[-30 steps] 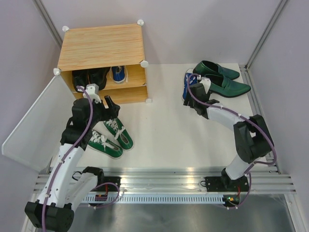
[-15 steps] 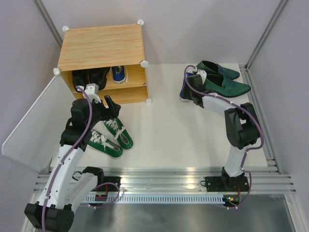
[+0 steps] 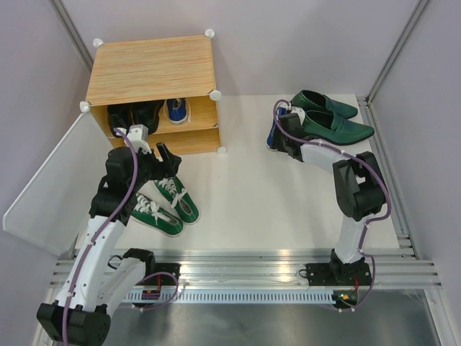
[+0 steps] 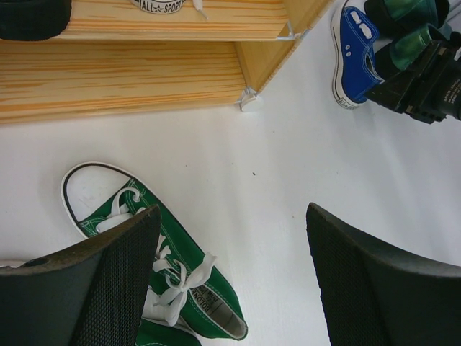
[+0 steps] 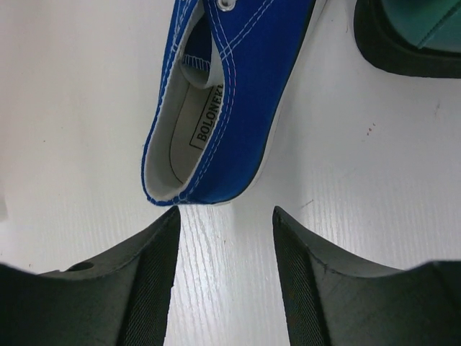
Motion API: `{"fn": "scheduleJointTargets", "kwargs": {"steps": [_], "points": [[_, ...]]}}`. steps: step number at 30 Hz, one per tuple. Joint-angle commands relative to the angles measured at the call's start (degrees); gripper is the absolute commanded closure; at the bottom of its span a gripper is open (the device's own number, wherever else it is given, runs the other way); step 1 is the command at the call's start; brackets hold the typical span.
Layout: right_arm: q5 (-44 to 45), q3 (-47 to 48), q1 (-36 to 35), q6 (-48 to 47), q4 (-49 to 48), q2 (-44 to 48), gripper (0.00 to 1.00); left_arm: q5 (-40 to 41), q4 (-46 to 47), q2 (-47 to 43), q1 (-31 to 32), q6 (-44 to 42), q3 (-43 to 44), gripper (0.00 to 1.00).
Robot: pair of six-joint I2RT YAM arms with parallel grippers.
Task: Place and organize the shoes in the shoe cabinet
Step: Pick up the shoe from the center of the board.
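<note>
Toward the back left of the white table the shoe cabinet stands with its frosted door swung open to the left; its upper shelf holds the black ankle boots and, just to their right, one blue sneaker. On the table in front of the cabinet the green sneakers lie side by side, toes toward the cabinet. The left gripper hovers over them with its jaws spread wide and nothing between them; its wrist view shows one green sneaker partly under the left finger. At the back right the second blue sneaker lies on the table just beside the dark-green loafers. The right gripper sits low behind that sneaker's heel, its fingers apart; the heel is just ahead of the tips, not between them, so it grips nothing
</note>
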State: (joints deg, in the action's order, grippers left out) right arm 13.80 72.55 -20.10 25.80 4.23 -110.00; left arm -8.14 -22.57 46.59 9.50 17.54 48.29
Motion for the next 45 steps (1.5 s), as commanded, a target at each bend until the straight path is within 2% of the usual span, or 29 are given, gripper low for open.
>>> {"fn": "scheduleJointTargets", "kwargs": {"steps": [1, 5, 11, 16, 17, 21, 24, 25, 28, 45], "points": [[-1.76, -2.41, 0.15, 1.27, -1.68, 5.83, 0.40, -1.70, 2.53, -0.36, 0.35, 0.48, -0.13, 0.16], [-4.31, -2.77, -0.03, 0.65, -1.94, 6.99, 0.34, -1.61, 2.53, -0.01, 0.35, 0.30, -0.22, 0.16], [-4.93, 0.65, -0.03, 0.22, -1.86, 3.65, 0.31, -2.76, 2.35, 1.40, 0.35, 0.21, -0.22, 0.19], [1.21, 6.01, -0.03, -0.05, 1.57, -2.75, 0.34, -3.11, 2.44, 1.66, 0.35, 0.48, -0.13, 0.18], [3.14, 6.63, -0.03, -0.31, 1.48, -3.20, 0.40, -3.11, 2.44, 1.66, 0.35, 0.56, -0.22, 0.18], [3.07, 8.57, 0.06, -1.45, 1.22, -4.70, 0.46, -4.69, 2.88, 2.19, 0.35, 1.35, -0.57, 0.18], [2.37, 9.19, 0.06, -1.54, 1.57, -4.53, 0.69, -5.13, 2.97, 2.46, 0.35, 1.36, -0.48, 0.18], [2.11, 8.92, 0.06, -1.28, 1.57, -3.74, 0.80, -5.13, 3.05, 2.19, 0.35, 1.36, -0.48, 0.18], [0.88, 7.34, 0.06, -0.67, 1.57, -1.29, 0.99, -4.95, 3.05, 1.84, 0.26, 1.36, -0.66, 0.18], [-13.71, -10.23, -3.01, -2.33, 4.29, 26.21, 0.99, -4.87, 3.14, 0.87, 0.35, 1.36, -0.66, 0.18]]}}
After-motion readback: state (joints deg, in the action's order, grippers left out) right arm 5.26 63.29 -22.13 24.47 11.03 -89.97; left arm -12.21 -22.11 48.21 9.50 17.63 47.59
